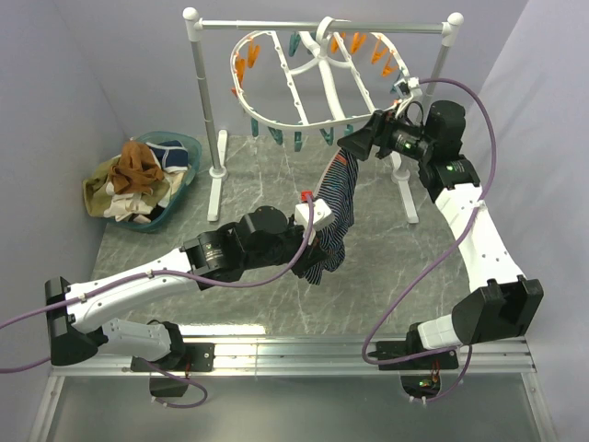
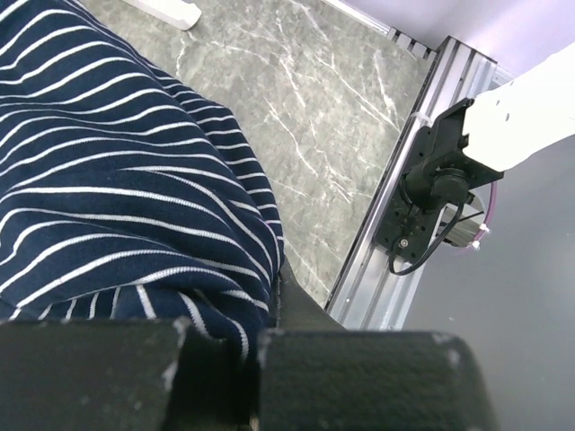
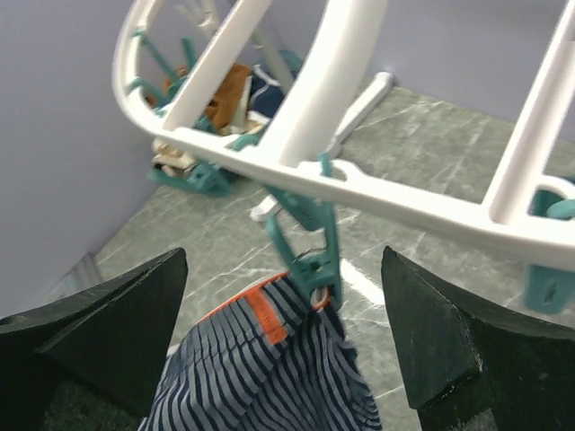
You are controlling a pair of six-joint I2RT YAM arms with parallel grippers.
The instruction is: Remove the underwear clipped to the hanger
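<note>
The white oval hanger (image 1: 304, 83) hangs from the rail, with orange and teal clothespins round its rim. One dark striped underwear (image 1: 339, 198) hangs from its near edge. In the right wrist view a teal clothespin (image 3: 310, 247) grips the orange-trimmed waistband of that underwear (image 3: 260, 368) below the hanger rim (image 3: 404, 202). My right gripper (image 3: 283, 332) is open, one finger on each side of the clothespin, touching nothing. My left gripper (image 1: 322, 228) is lower down, shut on the striped underwear (image 2: 117, 180), whose cloth is pinched between its fingers (image 2: 359, 377).
A teal basket (image 1: 187, 142) at the back left holds several other pieces of underwear. The metal rail stand (image 1: 207, 120) carries the hanger, with its feet on the marble table. An aluminium rail (image 1: 304, 354) runs along the near edge, and the right arm's base (image 2: 440, 180) sits on it.
</note>
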